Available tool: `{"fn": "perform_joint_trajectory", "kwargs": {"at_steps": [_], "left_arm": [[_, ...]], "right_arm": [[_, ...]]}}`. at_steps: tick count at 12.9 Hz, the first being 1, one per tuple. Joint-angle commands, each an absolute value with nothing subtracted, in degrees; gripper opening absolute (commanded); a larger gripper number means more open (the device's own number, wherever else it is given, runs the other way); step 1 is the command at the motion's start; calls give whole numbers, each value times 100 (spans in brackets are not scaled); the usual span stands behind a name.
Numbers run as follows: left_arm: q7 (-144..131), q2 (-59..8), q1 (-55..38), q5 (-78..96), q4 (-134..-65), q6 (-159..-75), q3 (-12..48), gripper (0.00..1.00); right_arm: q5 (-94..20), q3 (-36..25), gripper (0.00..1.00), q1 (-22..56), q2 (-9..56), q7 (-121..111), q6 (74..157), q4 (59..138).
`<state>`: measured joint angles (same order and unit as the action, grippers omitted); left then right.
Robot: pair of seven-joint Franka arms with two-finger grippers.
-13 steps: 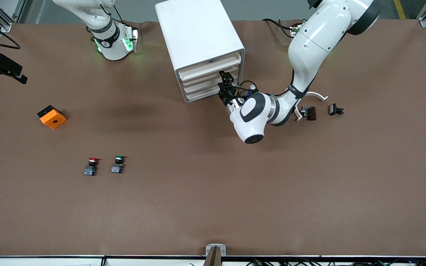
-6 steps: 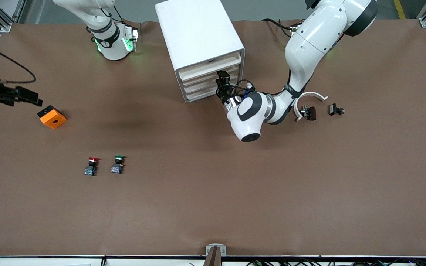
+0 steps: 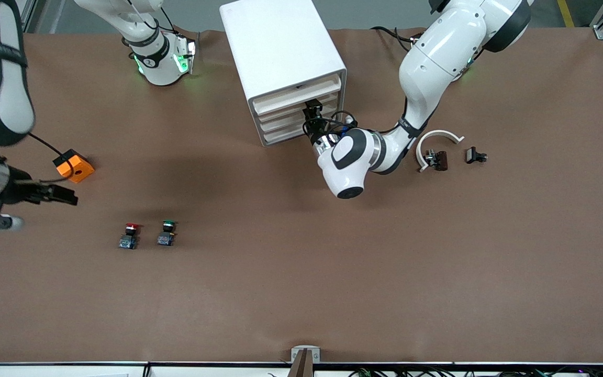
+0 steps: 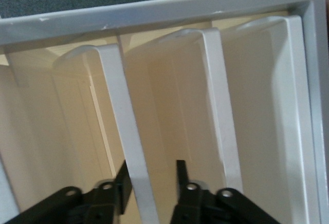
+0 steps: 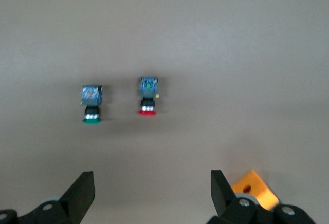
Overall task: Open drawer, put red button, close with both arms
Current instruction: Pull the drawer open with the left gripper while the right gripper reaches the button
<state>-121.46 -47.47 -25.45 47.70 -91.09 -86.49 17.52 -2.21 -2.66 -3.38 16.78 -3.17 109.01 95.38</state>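
Observation:
The white cabinet (image 3: pixel 280 52) stands toward the robots' edge of the table with its four drawers facing the front camera. My left gripper (image 3: pixel 311 111) is at a middle drawer (image 3: pixel 280 118). In the left wrist view that gripper (image 4: pixel 151 165) is open, its jaws straddling the drawer's front lip (image 4: pixel 123 121); one finger lies against the lip and the other is apart from it. The red button (image 3: pixel 131 233) (image 5: pixel 148 98) stands on the table toward the right arm's end. My right gripper (image 3: pixel 32 209) (image 5: pixel 151 183) hangs wide open and empty over the table beside it.
A green-capped button (image 3: pixel 167 232) (image 5: pixel 91 103) stands beside the red one. An orange block (image 3: pixel 74 166) (image 5: pixel 254 188) lies close to my right gripper. A white curved piece (image 3: pixel 440 137) and two small black parts (image 3: pixel 436 159) (image 3: pixel 475 155) lie toward the left arm's end.
My right arm has swung in from the table's edge, past the orange block, toward the buttons. My left gripper has pushed closer to the drawer fronts and its jaws have narrowed.

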Motion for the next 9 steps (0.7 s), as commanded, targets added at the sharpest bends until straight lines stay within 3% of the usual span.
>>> {"fn": "perform_joint_trajectory", "kwargs": {"at_steps": [1,9], "left_arm": [[-12225,-4860,-2540,4878,-8983,-8561,1697,0],[-12199,-4860,-2479,4799,-8368,-8552,959,0]], "right_arm": [[-246,-246,100,-185,2178,322,11528,9579],[-158,-255,100,-17,3452,422,13358,9738]]}}
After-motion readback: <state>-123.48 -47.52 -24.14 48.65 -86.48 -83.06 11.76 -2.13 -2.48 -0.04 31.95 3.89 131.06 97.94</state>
